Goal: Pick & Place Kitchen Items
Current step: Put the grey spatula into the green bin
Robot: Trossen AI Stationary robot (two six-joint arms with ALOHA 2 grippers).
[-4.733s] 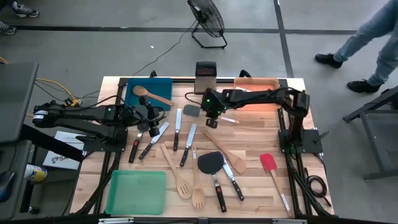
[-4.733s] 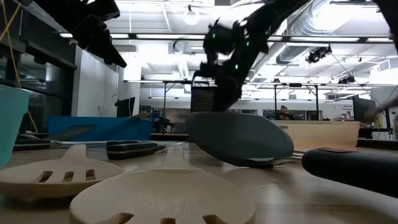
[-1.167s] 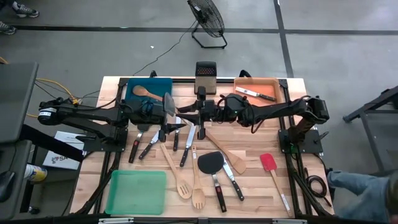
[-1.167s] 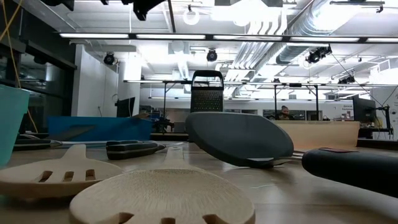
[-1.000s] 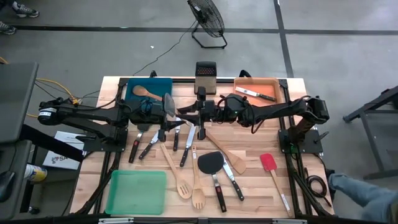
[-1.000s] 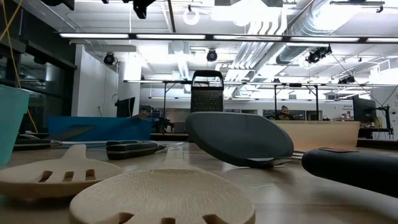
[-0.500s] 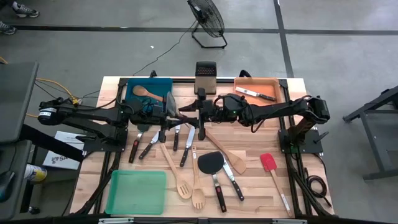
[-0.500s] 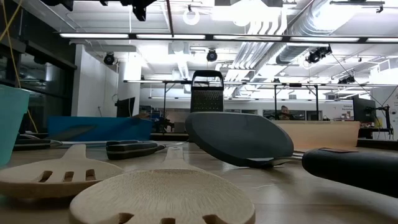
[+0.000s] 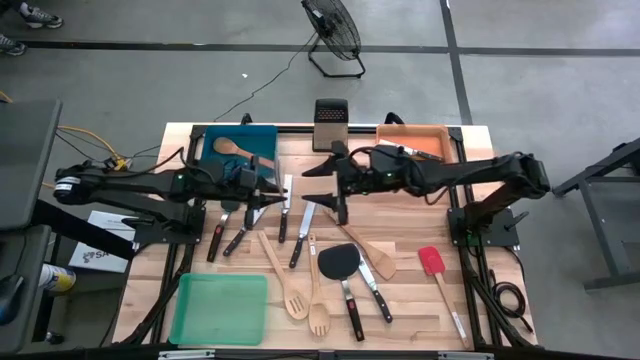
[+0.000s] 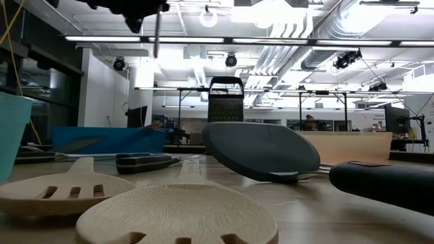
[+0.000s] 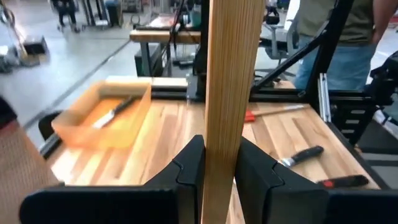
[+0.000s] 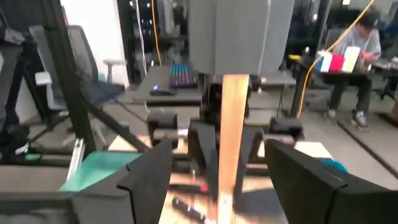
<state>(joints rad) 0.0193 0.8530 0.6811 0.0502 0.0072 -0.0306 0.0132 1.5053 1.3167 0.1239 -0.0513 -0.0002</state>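
A grey-headed, pale-wood-handled spatula (image 12: 234, 74), blue tray (image 9: 262, 137), orange tray (image 9: 384, 133), green tray (image 9: 220, 308), red spatula (image 9: 431, 261), pale wooden counter (image 9: 410, 225).

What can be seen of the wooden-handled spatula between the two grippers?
The spatula has a flat pale wooden handle with straight grain and a broad grey head. It hangs upright above the table. The left gripper clamps its handle; the right gripper stands open on either side, not touching it.
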